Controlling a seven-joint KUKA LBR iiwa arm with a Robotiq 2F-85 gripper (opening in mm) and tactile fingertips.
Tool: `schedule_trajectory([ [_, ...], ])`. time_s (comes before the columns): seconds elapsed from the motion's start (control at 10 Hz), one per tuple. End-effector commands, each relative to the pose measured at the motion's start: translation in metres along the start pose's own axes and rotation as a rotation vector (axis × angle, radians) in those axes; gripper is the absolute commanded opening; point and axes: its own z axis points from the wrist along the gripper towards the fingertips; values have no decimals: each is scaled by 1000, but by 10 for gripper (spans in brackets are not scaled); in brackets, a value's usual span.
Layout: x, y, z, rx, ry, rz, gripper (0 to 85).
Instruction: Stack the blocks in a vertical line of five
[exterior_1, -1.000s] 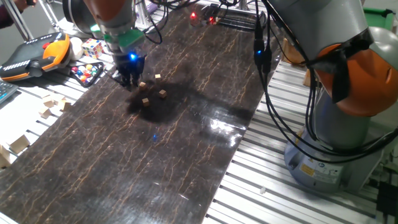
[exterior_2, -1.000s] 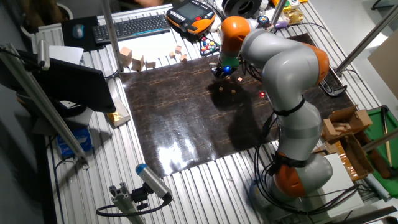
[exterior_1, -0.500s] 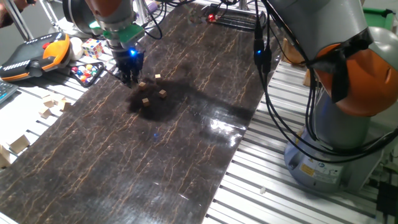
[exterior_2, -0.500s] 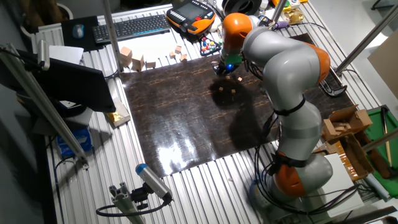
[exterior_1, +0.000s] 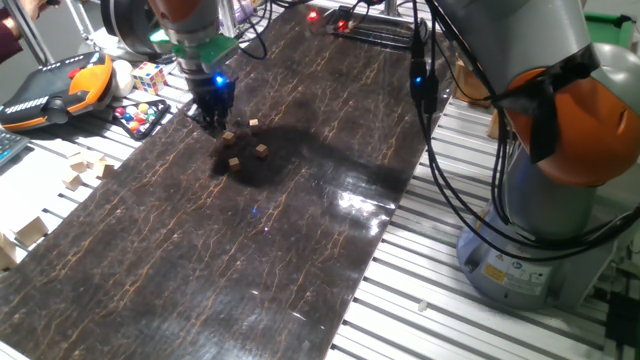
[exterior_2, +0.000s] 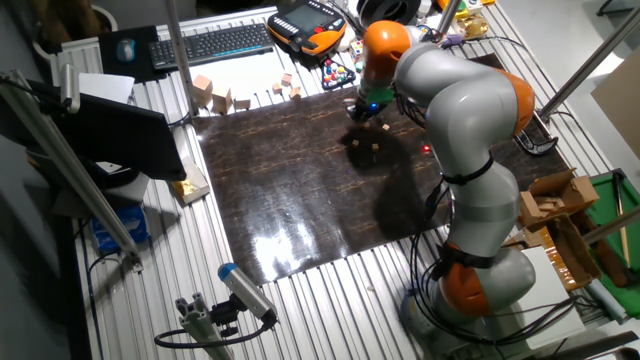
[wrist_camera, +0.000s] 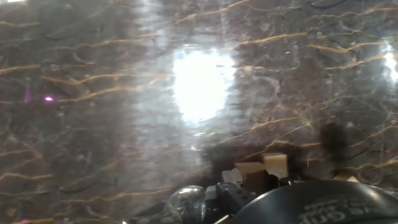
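Four tiny light-tan wooden blocks show on the dark mat in one fixed view — all single, none stacked. One block (exterior_1: 229, 135) lies just under the dark fingers; whether it touches them cannot be told. Another (exterior_1: 253, 123) sits just beside it, farther back. Two more (exterior_1: 261, 150) (exterior_1: 234, 161) lie nearer the camera, close together but apart. The hand view shows two cubes (wrist_camera: 251, 170) (wrist_camera: 275, 163) side by side — seemingly touching. A fifth cannot be made out.
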Motion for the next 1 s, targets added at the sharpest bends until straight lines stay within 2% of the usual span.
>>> schedule_trajectory([
  [0.0, 0, -4, 2, 1, -2, -4, 10],
  [0.9, 1, -19, 13, 20, 5, 15, 10],
])
